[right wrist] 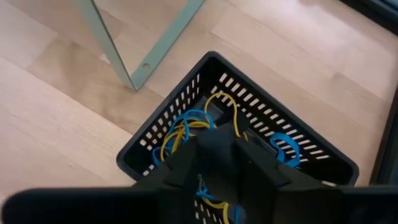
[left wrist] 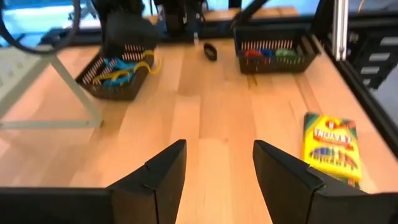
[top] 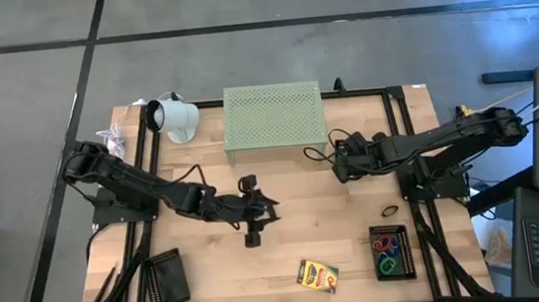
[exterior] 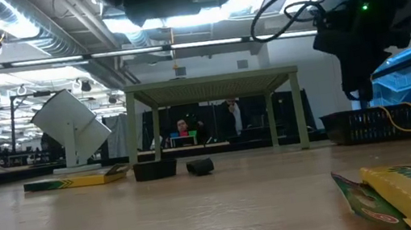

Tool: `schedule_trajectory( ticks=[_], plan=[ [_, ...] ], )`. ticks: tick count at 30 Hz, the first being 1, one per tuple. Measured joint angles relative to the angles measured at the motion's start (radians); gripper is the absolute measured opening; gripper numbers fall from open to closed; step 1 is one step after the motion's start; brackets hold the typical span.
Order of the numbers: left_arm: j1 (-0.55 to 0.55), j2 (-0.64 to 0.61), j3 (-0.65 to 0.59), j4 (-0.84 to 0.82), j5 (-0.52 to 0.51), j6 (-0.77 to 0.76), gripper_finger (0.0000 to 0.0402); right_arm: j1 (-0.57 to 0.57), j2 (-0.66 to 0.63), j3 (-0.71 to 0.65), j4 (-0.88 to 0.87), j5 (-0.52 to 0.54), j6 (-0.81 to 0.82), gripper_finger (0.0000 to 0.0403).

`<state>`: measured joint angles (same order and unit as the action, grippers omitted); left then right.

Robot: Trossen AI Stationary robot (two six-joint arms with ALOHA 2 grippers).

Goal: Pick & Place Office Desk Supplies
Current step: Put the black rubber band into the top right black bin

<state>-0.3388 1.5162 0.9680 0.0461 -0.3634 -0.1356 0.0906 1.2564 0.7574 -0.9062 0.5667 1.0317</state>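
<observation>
Crayon box [left wrist: 329,147]: flat on surface, near front edge; light, stiff card, slick faces; take across narrow sides. Label reads approx. "CRAYONS".
Rubber bands [right wrist: 186,132]: in black basket [right wrist: 163,145] by stand; soft, snag-prone.
Left claw [left wrist: 214,168]: wide, empty, nr centre.
Right claw [right wrist: 217,165]: over basket, jaws narrow; held item cannot tell.

You see a pale green perforated stand [top: 273,118] at the table's [top: 339,253] far edge, a white lamp-like object [top: 173,118] beside it.
</observation>
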Motion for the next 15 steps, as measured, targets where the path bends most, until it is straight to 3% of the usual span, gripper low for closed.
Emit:
schedule_trajectory(
  ticks=[9, 15],
  plan=[
    [-0.007, 0.041, 0.000, -0.074, 0.000, -0.017, 0.0177, 0.000, 0.000, 0.000, 0.002, 0.046, 0.001, 0.0211],
    [-0.007, 0.121, 0.000, -0.103, -0.034, -0.019, 0.0185, 0.001, 0.000, 0.000, 0.005, 0.026, 0.004, 0.0251]
  ],
)
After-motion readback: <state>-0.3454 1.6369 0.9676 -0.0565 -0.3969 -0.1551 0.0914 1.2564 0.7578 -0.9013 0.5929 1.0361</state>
